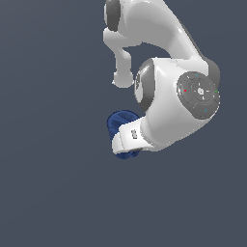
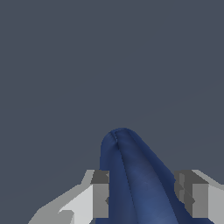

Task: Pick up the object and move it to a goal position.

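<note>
Sitting between the two fingers of the gripper (image 2: 146,197), the dark blue object (image 2: 135,179) is filling the gap from one pad to the other in the wrist view. Going from left to right across that picture, the grey finger (image 2: 100,194) on one side is pressing against the object's flank, the object's rounded blue body is running forward and away from the palm, tapering to a rounded end beyond the fingertips, and the second grey finger (image 2: 192,197) is meeting the object's other flank. The jaws are standing at a narrow-to-middling spread, set by the width of the object they are clamping. A faint seam or ridge is showing along the object's upper surface near its far end; whether that is the handle cannot be told.

In the exterior view, the white Franka arm (image 1: 164,96) is bending over and hiding most of the hand. The object (image 1: 120,123) is peeking out as a dark blue shape on the exterior view's left of the wrist, partly wrapped by the white gripper body (image 1: 126,137), with a little more blue showing below it. All around is a plain dark grey-blue ground (image 1: 48,193); whether the object is touching it cannot be judged.
</note>
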`<state>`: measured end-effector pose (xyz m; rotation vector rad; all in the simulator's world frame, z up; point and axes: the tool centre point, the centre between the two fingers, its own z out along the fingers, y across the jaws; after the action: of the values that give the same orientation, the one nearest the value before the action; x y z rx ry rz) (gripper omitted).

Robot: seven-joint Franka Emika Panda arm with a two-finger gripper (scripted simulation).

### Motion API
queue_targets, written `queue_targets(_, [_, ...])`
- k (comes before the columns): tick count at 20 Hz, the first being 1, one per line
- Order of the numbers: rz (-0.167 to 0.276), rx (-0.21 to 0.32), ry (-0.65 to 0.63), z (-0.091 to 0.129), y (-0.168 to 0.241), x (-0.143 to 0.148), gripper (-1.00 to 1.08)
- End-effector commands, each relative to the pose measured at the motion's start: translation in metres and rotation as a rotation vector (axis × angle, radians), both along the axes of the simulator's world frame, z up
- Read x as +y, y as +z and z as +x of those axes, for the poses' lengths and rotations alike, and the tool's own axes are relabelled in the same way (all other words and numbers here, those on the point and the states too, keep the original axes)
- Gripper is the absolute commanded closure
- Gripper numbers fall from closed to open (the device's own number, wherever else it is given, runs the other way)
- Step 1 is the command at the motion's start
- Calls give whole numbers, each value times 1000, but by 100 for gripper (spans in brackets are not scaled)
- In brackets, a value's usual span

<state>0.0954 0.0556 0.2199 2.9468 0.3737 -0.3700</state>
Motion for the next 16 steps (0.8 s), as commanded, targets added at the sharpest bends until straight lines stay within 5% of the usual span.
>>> queue_targets(1, [0,0,0,-1,-4,-1,-20])
queue_targets(13, [0,0,0,-6,-27,-5,-20])
queue_targets(14, [0,0,0,-6,-27,-5,108])
queue_targets(16, [0,0,0,-6,-27,-5,108])
